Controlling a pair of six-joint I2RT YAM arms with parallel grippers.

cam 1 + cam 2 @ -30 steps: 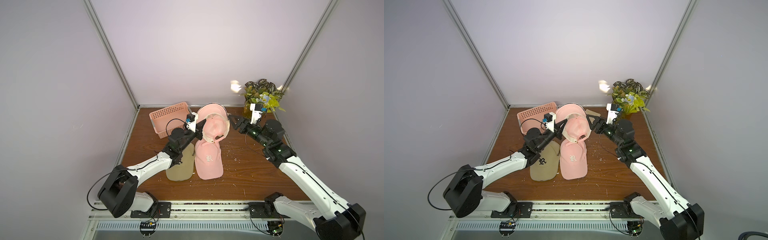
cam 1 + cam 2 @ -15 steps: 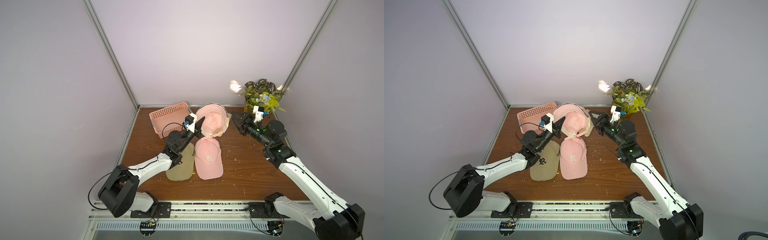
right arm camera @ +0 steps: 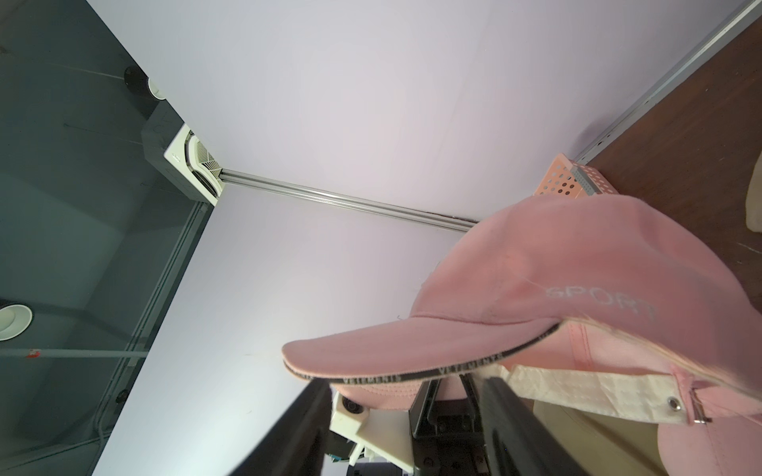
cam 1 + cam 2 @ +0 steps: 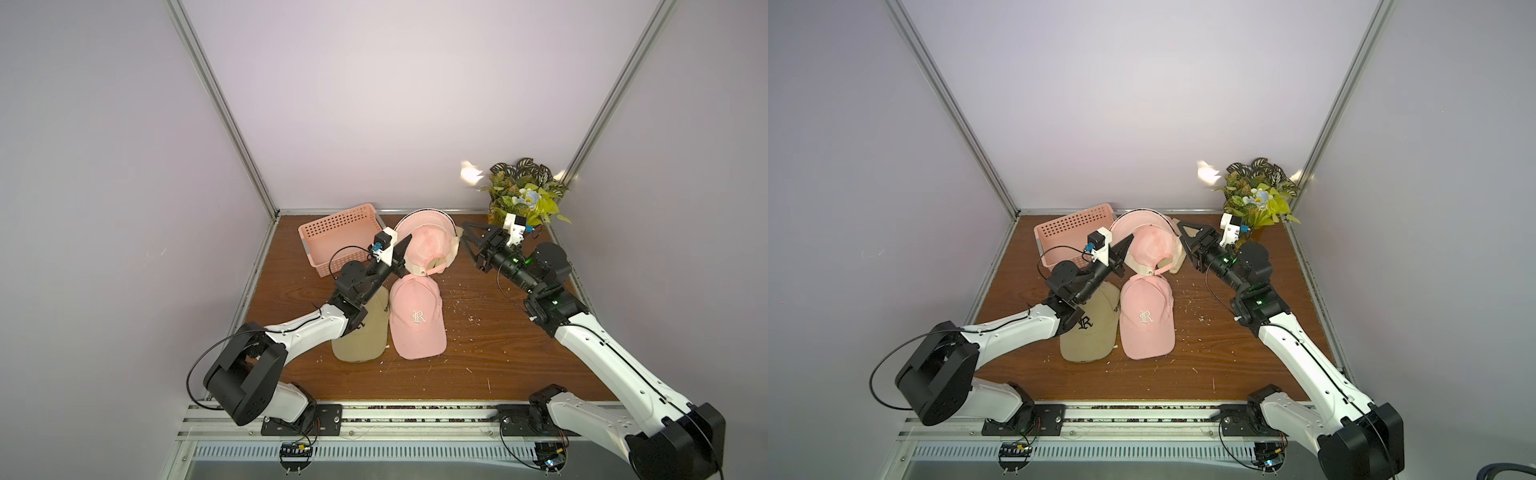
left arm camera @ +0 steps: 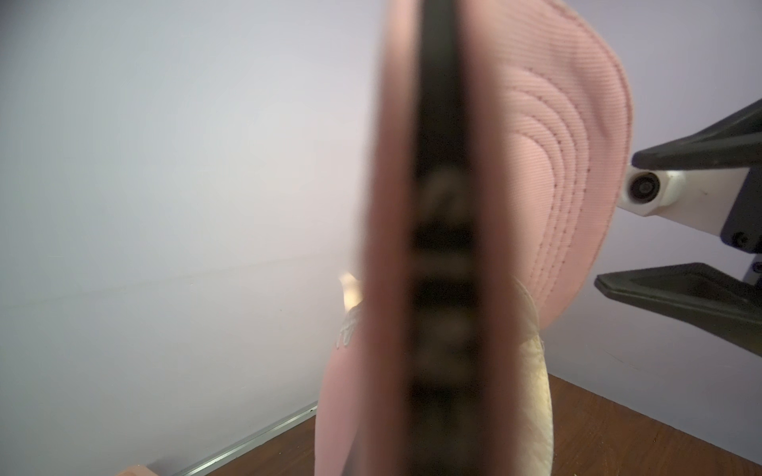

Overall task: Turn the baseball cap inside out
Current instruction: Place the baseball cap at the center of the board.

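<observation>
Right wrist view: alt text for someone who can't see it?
A pink cap lettered SPORT is held up against lavender walls, its white back strap showing. The right gripper stands open, facing its underside; a pink basket sits behind.

I have my left gripper (image 4: 1126, 249) pinched shut on the left side of the pink cap (image 4: 1152, 245). It holds the cap up just above the frame's centre, brim tipped toward the back wall and cream lining showing along the lower edge. My right gripper (image 4: 1183, 239) sits just right of the cap with its jaws spread; I can't tell whether it touches the lining. Below, on the table (image 4: 1225, 353), lie a second pink cap (image 4: 1146, 324) and, just left of it, a tan cap (image 4: 1090, 332). A basket (image 4: 1059, 228) stands left of centre and a plant (image 4: 1258, 199) at upper right.
</observation>
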